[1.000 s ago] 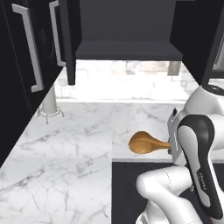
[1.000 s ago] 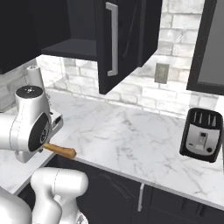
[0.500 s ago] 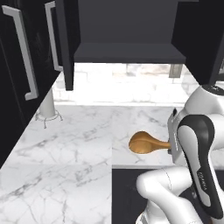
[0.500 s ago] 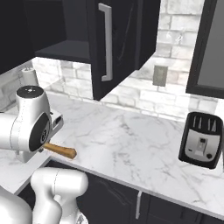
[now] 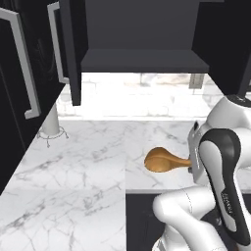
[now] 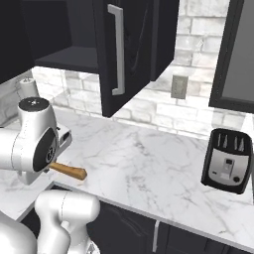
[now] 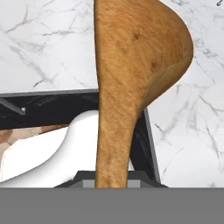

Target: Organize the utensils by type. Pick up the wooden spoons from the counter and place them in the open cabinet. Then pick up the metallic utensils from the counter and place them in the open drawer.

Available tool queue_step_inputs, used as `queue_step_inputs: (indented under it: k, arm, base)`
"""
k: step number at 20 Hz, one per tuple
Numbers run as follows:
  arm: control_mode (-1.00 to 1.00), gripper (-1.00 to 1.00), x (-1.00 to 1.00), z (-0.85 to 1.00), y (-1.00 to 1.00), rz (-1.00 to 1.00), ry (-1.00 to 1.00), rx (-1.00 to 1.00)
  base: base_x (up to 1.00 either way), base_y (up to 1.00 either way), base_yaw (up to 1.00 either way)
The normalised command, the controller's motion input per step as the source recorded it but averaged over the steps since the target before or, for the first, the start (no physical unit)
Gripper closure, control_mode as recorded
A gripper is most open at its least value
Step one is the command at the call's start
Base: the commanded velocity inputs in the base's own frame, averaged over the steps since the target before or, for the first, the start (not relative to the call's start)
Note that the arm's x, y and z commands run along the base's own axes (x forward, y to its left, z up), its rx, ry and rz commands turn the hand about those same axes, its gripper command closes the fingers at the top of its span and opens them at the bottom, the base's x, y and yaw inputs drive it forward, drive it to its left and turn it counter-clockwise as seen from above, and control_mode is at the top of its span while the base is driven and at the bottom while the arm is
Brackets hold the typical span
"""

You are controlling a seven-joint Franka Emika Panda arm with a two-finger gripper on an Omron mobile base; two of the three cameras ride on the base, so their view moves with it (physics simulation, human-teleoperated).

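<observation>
Large wooden spoon (image 7: 131, 83), broad bowl outward, is clamped by its handle in the tool (image 7: 113, 180), held above the front edge of the marble worktop (image 5: 83, 166). The open cabinet (image 5: 142, 61) overhead looks bare, so this first placement seems unfinished; sorting has barely begun.

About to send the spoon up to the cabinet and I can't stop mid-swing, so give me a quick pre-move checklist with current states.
1. Large tan-orange wooden spoon with broad round bowl in the gripper: ok, handle runs down between the fingertips.
2. Spoon lifted off the white marble counter: ok, bowl hangs above it.
3. Dark upper cabinet open: ok, door swung aside, shelf showing.
4. Shelf space free: ok, interior looks empty.
5. Path from spoon up to shelf: ok, nothing visible between them.
6. Black toaster: ok, far off to the right.
</observation>
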Motion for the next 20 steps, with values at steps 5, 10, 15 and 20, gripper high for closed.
queue_step_inputs:
  k: [5, 10, 15, 20]
  arm:
    - [-1.00, 1.00, 0.21, 0.03, 0.23, -0.01, -0.12, -0.19]
    - [-1.00, 1.00, 0.02, 0.16, 0.22, 0.00, -0.13, -0.20]
    - [-1.00, 1.00, 0.00, 0.31, 0.13, -0.01, -0.17, -0.19]
    - [-1.00, 1.00, 0.00, 0.55, 0.19, -0.01, -0.38, -0.24]
  base:
    - [0.00, 0.00, 0.00]
    - [0.00, 0.00, 0.00]
    - [0.00, 0.00, 0.00]
    - [0.00, 0.00, 0.00]
